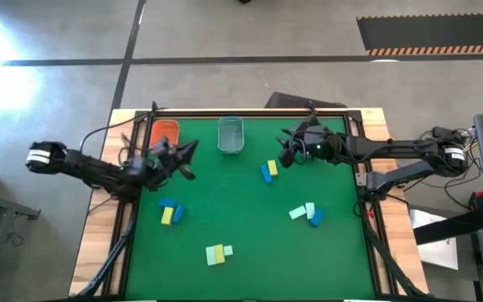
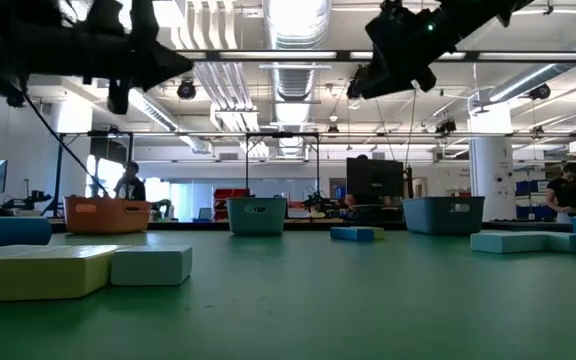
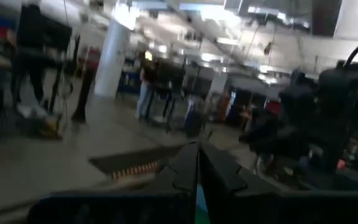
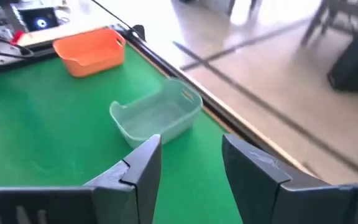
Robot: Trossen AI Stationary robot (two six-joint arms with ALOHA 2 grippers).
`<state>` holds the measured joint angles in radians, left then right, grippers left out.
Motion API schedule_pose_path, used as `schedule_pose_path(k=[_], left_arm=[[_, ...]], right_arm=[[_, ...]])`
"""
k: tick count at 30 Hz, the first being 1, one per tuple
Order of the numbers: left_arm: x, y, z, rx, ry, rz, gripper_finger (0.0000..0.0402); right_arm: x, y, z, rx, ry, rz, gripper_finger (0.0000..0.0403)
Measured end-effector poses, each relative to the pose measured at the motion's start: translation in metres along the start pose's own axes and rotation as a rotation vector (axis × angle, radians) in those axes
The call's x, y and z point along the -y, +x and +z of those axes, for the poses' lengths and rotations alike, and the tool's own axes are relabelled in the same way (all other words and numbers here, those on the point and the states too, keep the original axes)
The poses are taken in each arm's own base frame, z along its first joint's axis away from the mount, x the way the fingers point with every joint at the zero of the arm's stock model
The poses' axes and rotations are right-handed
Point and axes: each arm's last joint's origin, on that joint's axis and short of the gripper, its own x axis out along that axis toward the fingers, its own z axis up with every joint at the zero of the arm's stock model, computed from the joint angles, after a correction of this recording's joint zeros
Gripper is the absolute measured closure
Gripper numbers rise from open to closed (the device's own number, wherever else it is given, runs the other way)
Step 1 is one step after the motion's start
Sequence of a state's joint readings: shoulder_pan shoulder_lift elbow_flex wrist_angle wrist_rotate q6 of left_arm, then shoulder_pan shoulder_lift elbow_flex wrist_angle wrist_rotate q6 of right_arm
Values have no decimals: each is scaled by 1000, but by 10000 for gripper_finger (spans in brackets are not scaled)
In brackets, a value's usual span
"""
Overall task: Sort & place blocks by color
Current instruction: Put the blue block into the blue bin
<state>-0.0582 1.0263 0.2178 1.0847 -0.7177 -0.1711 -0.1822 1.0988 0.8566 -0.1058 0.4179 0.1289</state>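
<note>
On the near part of the green worktop [image 1: 241,210] we see a yellow and pale green cluster of blocks [image 1: 217,253] lying flat near the front edge. Farther in, a blue and yellow group [image 1: 170,211] lies on the left side and a pale green and blue group [image 1: 306,213] on the right. Beyond these, a blue and yellow pair [image 1: 268,171] lies near the middle, just in front of the right pincer.

Our right pincer [image 1: 290,151] hangs above the worktop with its fingers [image 4: 143,163] apart and nothing between them; its wrist view looks past them at the clear bin [image 4: 157,117] and the orange bin [image 4: 92,51]. Our left pincer [image 1: 189,155] is raised over the left side, just in front of the orange bin, with its fingers [image 3: 185,168] pressed together; whether they hold anything we cannot tell.

At the far edge the orange bin and the clear bin stand side by side, apart from each other.
</note>
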Motion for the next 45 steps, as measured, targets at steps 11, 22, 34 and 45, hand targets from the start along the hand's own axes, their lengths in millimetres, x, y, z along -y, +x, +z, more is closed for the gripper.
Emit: schedule_pose_path(k=[11,22,34,45], left_arm=[[38,36,-1,-763,40,175,401],[78,-3,-4,-1572,-119,392,402],[78,-22,-38,-1691,-158,586,391],[65,-30,-53,-1690,-85,656,246]], right_arm=[[-1,2,1,13,-115,3,245],[-2,3,8,85,-186,4,250],[-3,3,9,99,-221,2,246],[-3,3,8,92,-230,2,243]])
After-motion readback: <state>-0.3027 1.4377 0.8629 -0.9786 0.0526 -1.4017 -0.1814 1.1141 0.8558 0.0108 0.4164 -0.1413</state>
